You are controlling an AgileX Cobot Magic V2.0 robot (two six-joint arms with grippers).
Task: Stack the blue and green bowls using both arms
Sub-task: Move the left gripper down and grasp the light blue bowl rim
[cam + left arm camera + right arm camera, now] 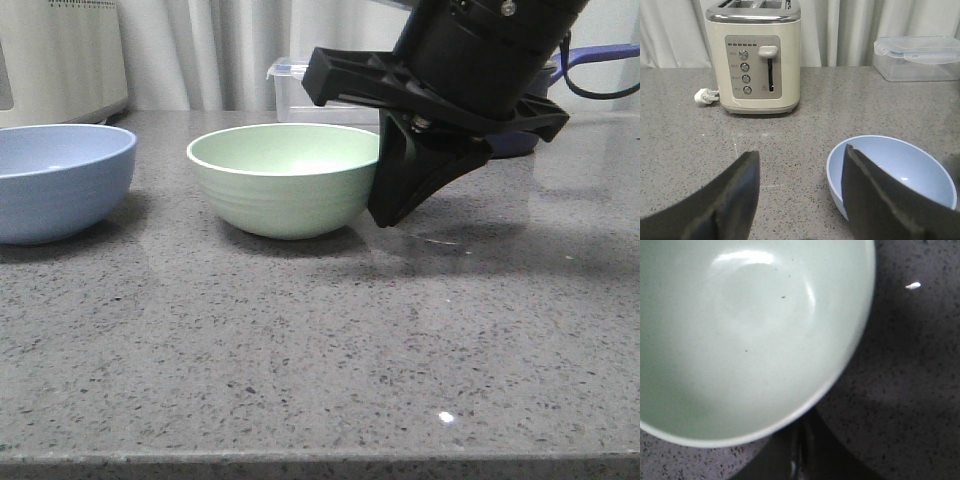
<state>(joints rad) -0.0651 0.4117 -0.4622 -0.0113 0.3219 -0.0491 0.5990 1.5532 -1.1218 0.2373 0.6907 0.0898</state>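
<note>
The green bowl stands upright in the middle of the counter. It fills the right wrist view. The blue bowl stands upright to its left, apart from it. My right gripper points down beside the green bowl's right outer wall, at or very near it. Its fingers lie together below the rim, outside the bowl, holding nothing. My left gripper is out of the front view; it is open and empty above the counter. The blue bowl lies by its one finger, which overlaps the near rim.
A cream toaster with its plug stands at the back of the counter. A clear lidded container is at the back, also seen behind the green bowl. A dark object with a blue handle sits behind the right arm.
</note>
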